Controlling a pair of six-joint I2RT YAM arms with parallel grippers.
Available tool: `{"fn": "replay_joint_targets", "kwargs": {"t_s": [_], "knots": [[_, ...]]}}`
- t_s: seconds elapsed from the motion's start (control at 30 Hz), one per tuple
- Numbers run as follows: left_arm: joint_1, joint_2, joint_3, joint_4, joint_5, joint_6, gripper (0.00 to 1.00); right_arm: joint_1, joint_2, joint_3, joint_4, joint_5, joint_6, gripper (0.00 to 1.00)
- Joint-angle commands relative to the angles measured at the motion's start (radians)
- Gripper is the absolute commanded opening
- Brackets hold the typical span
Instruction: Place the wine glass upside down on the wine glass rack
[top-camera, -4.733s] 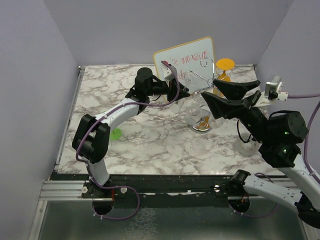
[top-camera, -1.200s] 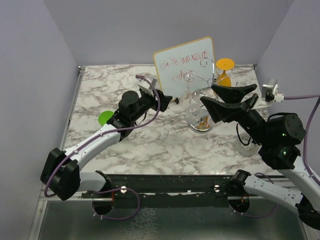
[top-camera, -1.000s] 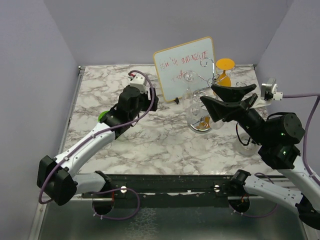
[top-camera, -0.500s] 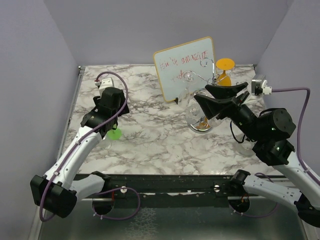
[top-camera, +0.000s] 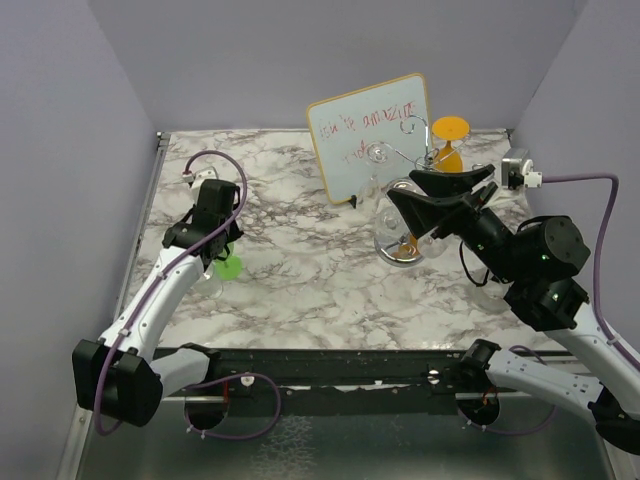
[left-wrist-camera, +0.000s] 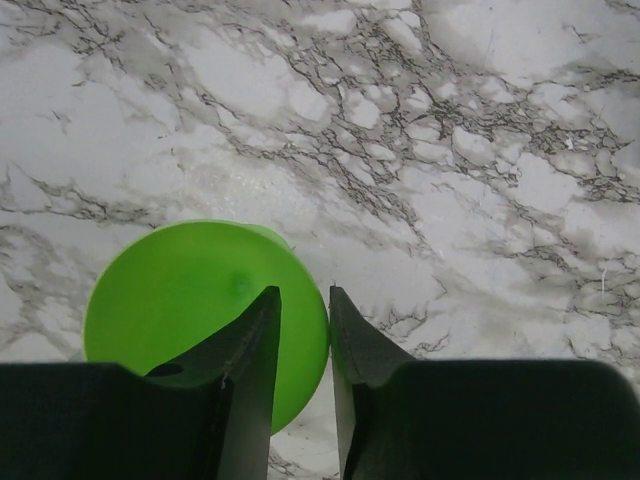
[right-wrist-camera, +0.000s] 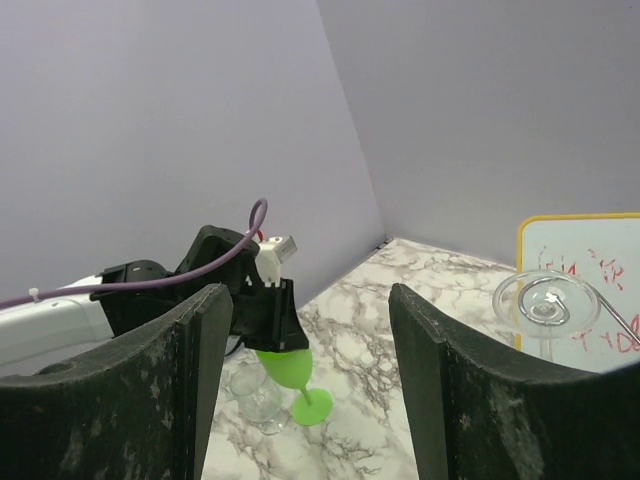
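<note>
Left gripper (left-wrist-camera: 305, 295) dropped onto wine glass (left-wrist-camera: 180, 300), right wrist shows stem (right-wrist-camera: 300, 390)

Light is even and diffuse in all three views, coming from overhead, moderately bright. Top view: I get only soft, short shadows under the arms on the table (top-camera: 300, 290), and the strip along the bottom of the frame is dimmer. Small glints on the rack (top-camera: 403, 250) at centre right. The whiteboard (top-camera: 370, 140) is well exposed. Left wrist view: marble is sharp and the green glass (left-wrist-camera: 190, 300) heavily saturated. The left fingers (left-wrist-camera: 245, 390) at the bottom are flat black, with no surface detail. Right wrist view: the right fingers (right-wrist-camera: 200, 380) fill the foreground, grainy and soft. Walls carry a purple cast and the background is slightly soft.
</note>
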Motion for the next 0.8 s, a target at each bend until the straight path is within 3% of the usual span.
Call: {"fn": "replay_joint_targets", "kwargs": {"t_s": [0.0,0.27,0.77], "knots": [[0.017,0.037,-0.001,-0.002,0.092,0.018,0.23,0.008,-0.005,-0.014,-0.028,0.025,0.014,0.70],[0.024,0.078,0.019,-0.002,0.142,0.054,0.00,0.007,-0.014,-0.024,-0.025,0.025,0.023,0.70],[0.023,-0.083,0.143,0.088,0.424,0.054,0.00,0.007,0.091,0.036,-0.064,-0.022,0.091,0.70]]}}
